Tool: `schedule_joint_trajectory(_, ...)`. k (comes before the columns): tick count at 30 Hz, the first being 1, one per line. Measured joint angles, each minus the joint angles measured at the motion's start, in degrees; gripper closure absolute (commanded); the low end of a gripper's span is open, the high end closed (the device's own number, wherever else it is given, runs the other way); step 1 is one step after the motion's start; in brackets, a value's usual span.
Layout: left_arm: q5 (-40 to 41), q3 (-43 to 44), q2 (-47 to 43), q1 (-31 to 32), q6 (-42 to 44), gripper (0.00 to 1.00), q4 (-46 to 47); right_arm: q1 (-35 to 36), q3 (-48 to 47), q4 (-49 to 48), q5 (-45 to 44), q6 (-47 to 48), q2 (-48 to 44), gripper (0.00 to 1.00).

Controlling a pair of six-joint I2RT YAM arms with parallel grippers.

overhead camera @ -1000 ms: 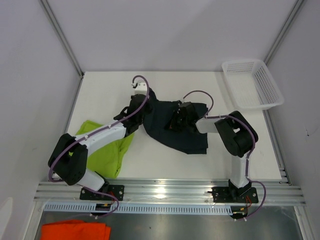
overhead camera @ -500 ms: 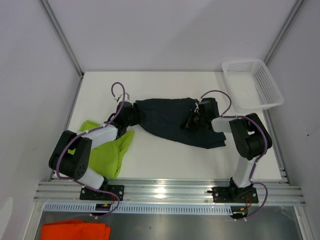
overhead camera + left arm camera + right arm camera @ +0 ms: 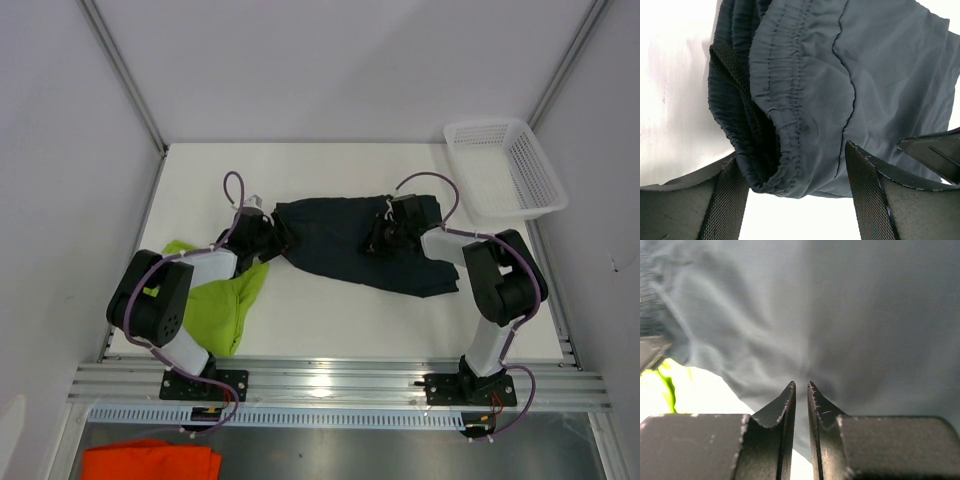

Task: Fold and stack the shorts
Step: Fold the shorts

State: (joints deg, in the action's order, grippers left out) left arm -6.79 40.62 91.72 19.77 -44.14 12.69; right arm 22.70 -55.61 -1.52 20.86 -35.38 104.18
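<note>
Now the dark shorts [image 3: 340, 255] lie stretched flat across the middle of the white table [image 3: 200, 180], between two arms that reach low and forward. The left gripper [image 3: 792, 155] stands wide apart, the gathered waistband lying between its fingers. The right gripper [image 3: 801, 386] is nearly closed just over the dark fabric, nothing between its tips. The lime green shorts [image 3: 222, 300] sit crumpled by the left arm. A white mesh basket [image 3: 485, 125] stands at the far right corner, and pale walls enclose the table
</note>
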Motion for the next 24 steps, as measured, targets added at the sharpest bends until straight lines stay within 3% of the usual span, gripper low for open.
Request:
schedule_joint_trajectory(11, -3.5, -3.5, 0.0, -3.7, -3.5, 0.21, 3.3, 5.2, -3.4, -5.0, 0.0, -3.9, -0.8, 0.72)
schedule_joint_trajectory(17, -6.3, -3.8, 0.8, -6.2, -4.0, 0.19, 5.4, 5.9, -6.9, -14.3, 2.2, -8.9, 7.2, 0.72)
schedule_joint_trajectory(24, -10.2, -0.3, 4.9, -9.2, -3.7, 0.18, 6.3, 5.9, -10.2, -17.3, 3.4, -11.4, 15.6, 0.72)
